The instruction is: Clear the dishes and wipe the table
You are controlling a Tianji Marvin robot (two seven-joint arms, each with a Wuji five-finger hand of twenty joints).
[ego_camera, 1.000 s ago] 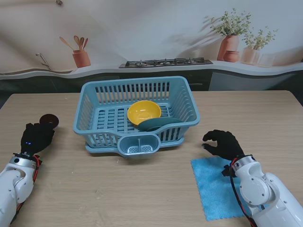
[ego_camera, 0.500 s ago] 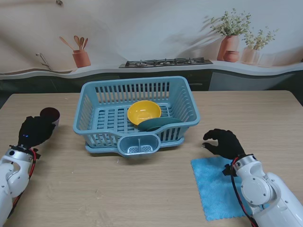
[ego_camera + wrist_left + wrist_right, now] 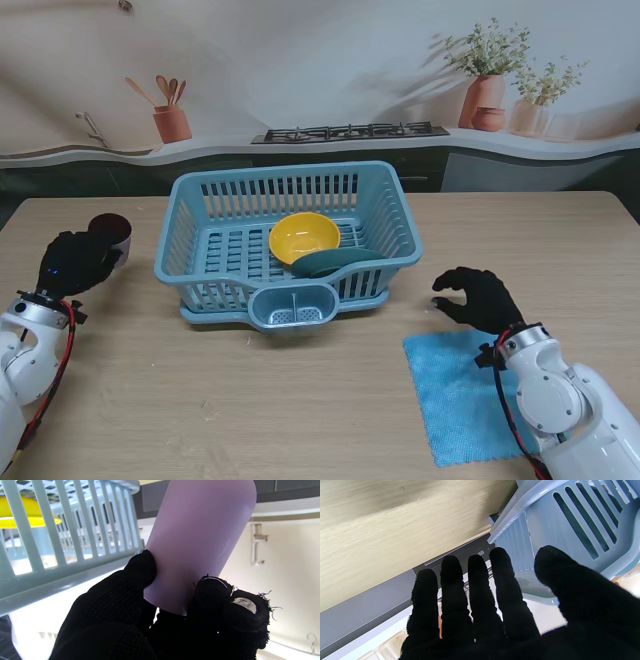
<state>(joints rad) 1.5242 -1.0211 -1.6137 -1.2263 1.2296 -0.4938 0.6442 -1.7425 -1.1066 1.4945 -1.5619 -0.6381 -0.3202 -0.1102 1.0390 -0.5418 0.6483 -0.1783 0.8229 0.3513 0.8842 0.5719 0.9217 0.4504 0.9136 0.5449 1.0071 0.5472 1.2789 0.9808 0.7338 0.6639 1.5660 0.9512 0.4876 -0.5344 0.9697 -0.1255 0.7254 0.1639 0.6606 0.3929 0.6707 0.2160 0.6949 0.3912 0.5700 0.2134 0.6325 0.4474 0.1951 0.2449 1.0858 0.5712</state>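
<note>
Cup sits clamped in the left hand at the table's left edge — the dish rack lies just to its right. The right hand, spread and holding nothing, hovers beside the blue cloth.

smooth matt lilac plastic cup between knitted black glove fingers; glossy slatted pale-blue plastic basket; rough blue cloth; matt wood-grain table

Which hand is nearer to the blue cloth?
Right. The right hand hovers open at the far edge of the blue cloth; the left hand, across the table, is shut on the purple cup.
</note>
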